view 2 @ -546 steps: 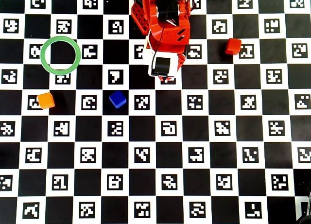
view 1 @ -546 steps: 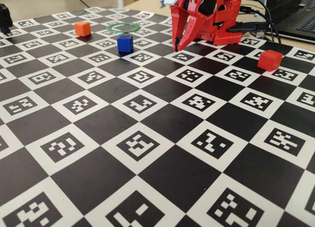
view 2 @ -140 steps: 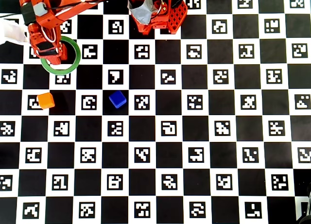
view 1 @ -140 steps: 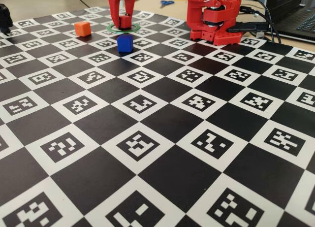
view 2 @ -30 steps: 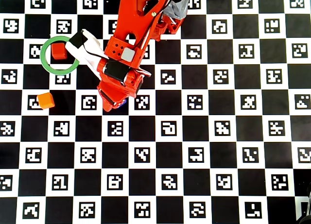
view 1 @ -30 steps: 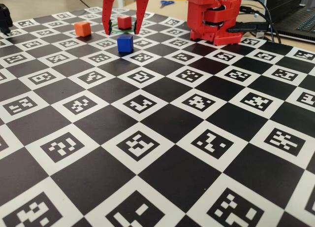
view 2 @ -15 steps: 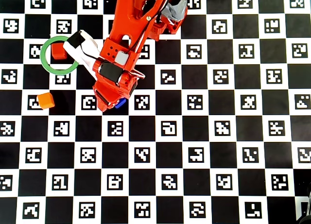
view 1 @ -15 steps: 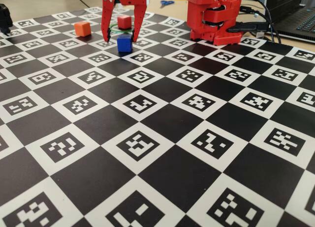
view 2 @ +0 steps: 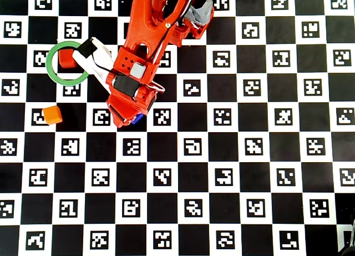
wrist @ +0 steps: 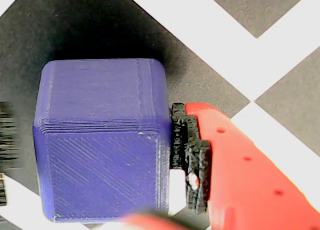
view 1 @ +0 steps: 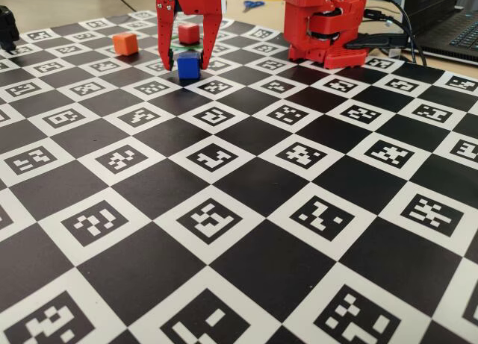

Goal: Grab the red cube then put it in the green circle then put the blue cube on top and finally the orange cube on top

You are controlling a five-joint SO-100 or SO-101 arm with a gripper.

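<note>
The red cube (view 2: 67,58) already sits inside the green circle (view 2: 54,74) at the upper left of the overhead view, so the step in hand is picking up the blue cube (view 1: 188,65). The pincer (view 1: 187,60) stands open, astride that cube on the checkered surface (view 1: 246,210); in the wrist view one finger pad (wrist: 192,157) lies just beside the cube's right face. Next it likely needs to close and lift. The orange cube (view 2: 52,115) waits at left, well apart.
</note>
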